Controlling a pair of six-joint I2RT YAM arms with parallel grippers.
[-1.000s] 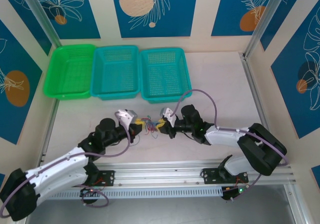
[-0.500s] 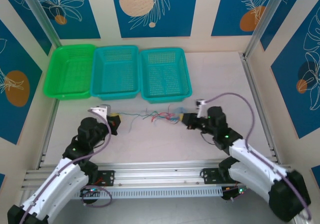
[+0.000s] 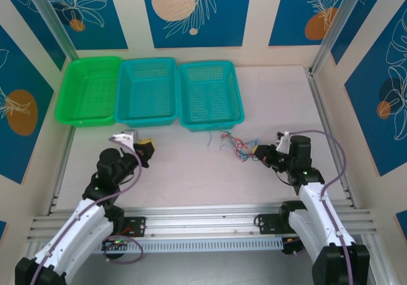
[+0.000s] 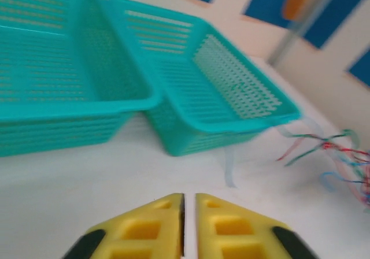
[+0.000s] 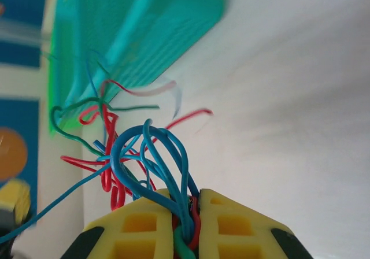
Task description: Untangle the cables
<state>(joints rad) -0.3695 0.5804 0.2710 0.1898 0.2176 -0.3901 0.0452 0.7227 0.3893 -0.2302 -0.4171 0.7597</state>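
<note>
**Right gripper** (image 3: 259, 152): clamped on the cables (image 3: 236, 144). In the right wrist view, blue, red and green wires are pinched between the yellow pads. Blue loops rise just above the fingertips. The gripper sits in the right half of the table (image 3: 191, 177), roughly midway between the near and far edges, and points left.

**Cables:** one loose tangle fans out leftward from the right gripper. Red, blue and green ends spread out just in front of the near right corner of the right basket (image 3: 213, 123). Whether the ends rest on the table or hang just above it cannot be told.

**Single strand** (image 3: 208, 138): a thin, pale piece lying on the table. It is apart from the tangle, to its left, just in front of the near wall of the right basket.

**Left gripper** (image 3: 145, 150): in the left half of the table, well apart from the cables. In the left wrist view the yellow pads stand parted by a narrow slit, with nothing between them — the gripper holds nothing.

**Baskets:** three stand side by side in a row along the far edge. The green basket (image 3: 86, 121) is nearest the far left corner, then the teal middle basket (image 3: 149, 121), then the teal right basket.
</note>
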